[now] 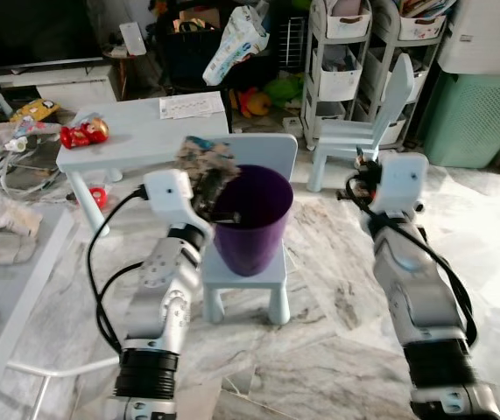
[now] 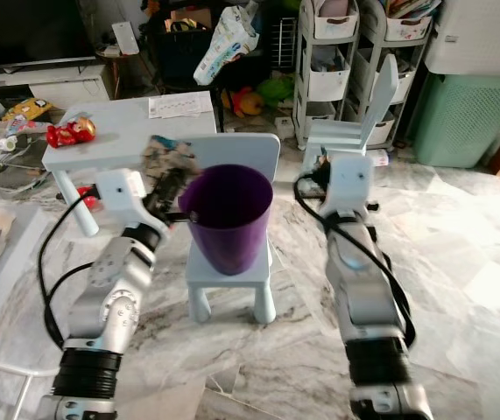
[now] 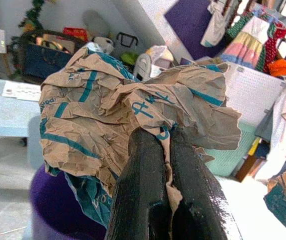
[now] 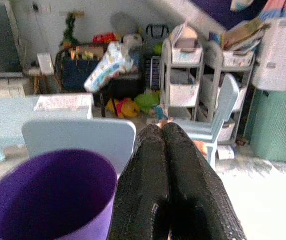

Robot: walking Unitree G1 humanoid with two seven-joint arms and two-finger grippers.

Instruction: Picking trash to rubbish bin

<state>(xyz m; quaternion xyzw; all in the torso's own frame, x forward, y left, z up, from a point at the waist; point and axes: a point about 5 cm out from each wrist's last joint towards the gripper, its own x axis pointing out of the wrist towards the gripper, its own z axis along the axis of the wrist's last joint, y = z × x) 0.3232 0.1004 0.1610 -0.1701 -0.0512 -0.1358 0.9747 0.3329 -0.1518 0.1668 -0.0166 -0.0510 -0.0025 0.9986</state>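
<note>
Left gripper (image 3: pixel 163 150) is clamped on a crumpled brown paper bag (image 3: pixel 112 115) with teal print, fingers pinched tight on a fold. It holds the bag at the purple bin's (image 1: pixel 251 219) rim, at the bin's 10 o'clock, partly over the opening. The bin stands upright on a small pale blue chair (image 1: pixel 263 267), on the seat against the backrest. Right gripper (image 4: pixel 165 165) has its fingers pressed together, a scrap of brown paper with teal print between them; it sits at the bin's 3 o'clock, apart from it.

Further out, at 11 o'clock from the bin: a light blue kids' table (image 1: pixel 140 136) with a red wrapper (image 1: pixel 83 133) near its left edge and a printed sheet (image 1: pixel 191 106) at the far edge. At 1 o'clock: a second pale chair (image 1: pixel 368 131), then white storage carts (image 1: pixel 341 52).
</note>
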